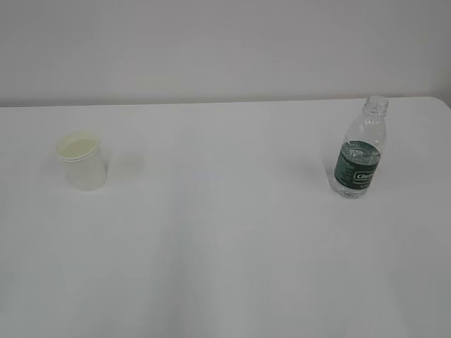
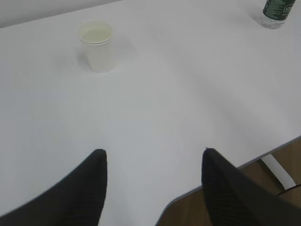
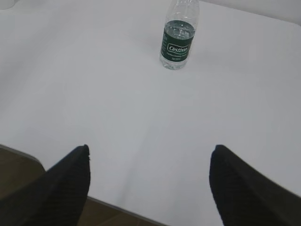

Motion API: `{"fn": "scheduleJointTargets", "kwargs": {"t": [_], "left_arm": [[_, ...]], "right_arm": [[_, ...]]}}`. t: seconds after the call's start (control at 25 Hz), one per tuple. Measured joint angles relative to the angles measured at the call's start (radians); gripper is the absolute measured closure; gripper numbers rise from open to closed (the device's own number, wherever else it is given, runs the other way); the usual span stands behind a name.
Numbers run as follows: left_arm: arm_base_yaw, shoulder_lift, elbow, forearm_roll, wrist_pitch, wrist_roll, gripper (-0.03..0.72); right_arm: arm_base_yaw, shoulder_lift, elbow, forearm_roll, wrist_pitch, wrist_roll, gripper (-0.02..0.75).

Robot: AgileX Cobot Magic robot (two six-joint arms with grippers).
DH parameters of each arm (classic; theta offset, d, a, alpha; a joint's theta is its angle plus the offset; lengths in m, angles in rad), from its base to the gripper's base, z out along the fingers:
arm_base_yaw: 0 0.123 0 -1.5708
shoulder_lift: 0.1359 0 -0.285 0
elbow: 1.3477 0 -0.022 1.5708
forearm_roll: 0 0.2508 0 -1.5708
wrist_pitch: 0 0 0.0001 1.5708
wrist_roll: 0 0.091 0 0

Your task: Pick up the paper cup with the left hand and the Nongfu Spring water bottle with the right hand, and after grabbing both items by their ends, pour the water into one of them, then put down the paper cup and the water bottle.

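Tabletop [image 1: 225, 239]: white, plain, near edge visible in both wrist views w/ brown floor below.

Left tool [image 2: 153, 157]: black fingers spread wide apart, nothing between them, over near edge — well short of cup.

Right tool [image 3: 150, 153]: fingers likewise wide apart, empty, well short of bottle.

Bottle [image 1: 359, 149]: upright on right side of tabletop, no cap, dark green label, water [image 1: 357, 148] reaching approx. label height.

Cup [image 1: 83, 162]: upright on left side, white, cream inside — well apart from bottle. Contents: cannot tell.
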Motion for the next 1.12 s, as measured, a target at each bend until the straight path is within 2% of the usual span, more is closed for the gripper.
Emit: {"fn": "scheduleJointTargets", "kwargs": {"t": [0.52,0.64,0.8,1.0,1.12], "left_arm": [[0.0,0.0,0.0,-0.004,0.0,0.0,0.238],[0.021,0.0,0.0,-0.013,0.0,0.0,0.238],[0.134,0.0,0.0,-0.017,0.0,0.0,0.238],[0.313,0.0,0.0,-0.018,0.0,0.0,0.238],[0.38,0.0,0.0,-0.018,0.0,0.0,0.238]], "right_arm": [[0.0,0.0,0.0,0.0,0.0,0.0,0.147],[0.0,0.0,0.0,0.0,0.0,0.001,0.147],[-0.019,0.0,0.0,0.0,0.0,0.001,0.148],[-0.054,0.0,0.0,0.0,0.0,0.002,0.148],[-0.054,0.0,0.0,0.0,0.0,0.002,0.148]]}}
